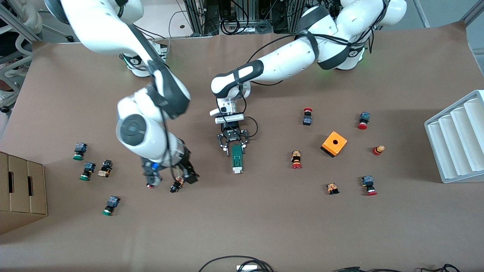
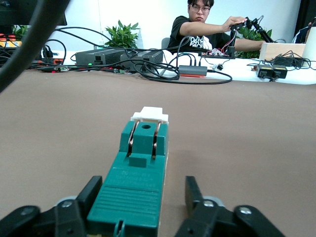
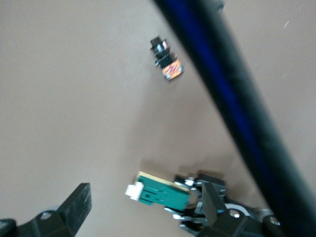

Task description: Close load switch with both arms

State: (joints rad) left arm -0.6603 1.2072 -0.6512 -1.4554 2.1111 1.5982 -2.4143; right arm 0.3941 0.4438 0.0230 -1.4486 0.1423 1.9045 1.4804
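Left wrist view: left gripper (image 2: pixel 140 210) straddles the switch (image 2: pixel 140 173), fingers apart, not clamping. Right gripper (image 3: pixel 143 207) hangs open; next, retreat straight, without nudging.

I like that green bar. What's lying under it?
Only brown table shows under the load switch. Its underside is hidden. The left pincer stands open around one end.

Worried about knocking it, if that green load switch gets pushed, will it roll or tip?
The load switch lies flat and long on the table, so it probably slides, not rolls. Its rigid-looking plastic body likely stays stiff. The white block at its end might snag.
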